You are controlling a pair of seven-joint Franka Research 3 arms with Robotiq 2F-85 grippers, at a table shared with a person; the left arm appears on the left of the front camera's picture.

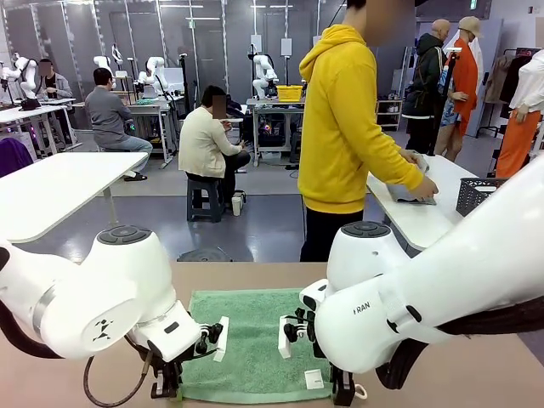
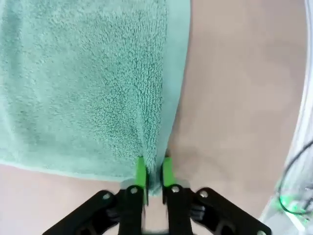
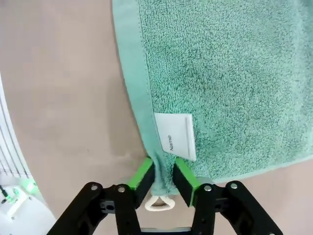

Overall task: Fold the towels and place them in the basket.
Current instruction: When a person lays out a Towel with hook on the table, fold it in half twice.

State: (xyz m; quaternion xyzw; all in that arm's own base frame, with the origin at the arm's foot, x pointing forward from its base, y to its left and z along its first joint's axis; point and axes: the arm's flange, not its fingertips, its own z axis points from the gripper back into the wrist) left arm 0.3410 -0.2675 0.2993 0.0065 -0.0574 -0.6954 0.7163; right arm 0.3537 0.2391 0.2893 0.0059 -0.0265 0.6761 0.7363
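The green towel is lying flat along the near edge of the table, and both arms have a bite on it. The left gripper is pinched tight on the towel's near left corner, with the hem bunched between the green pads. The right gripper is clamped on the near right corner, right by the white label, with the little loop poking out under the jaws. Looks like the first fold is up next, so imo the trick is lifting both corners together and level. Then it should carry them to the far edge at the same pace so the hems line up, and only let go once cloth rests on cloth. The basket sits on the white side table at far right, well apart.
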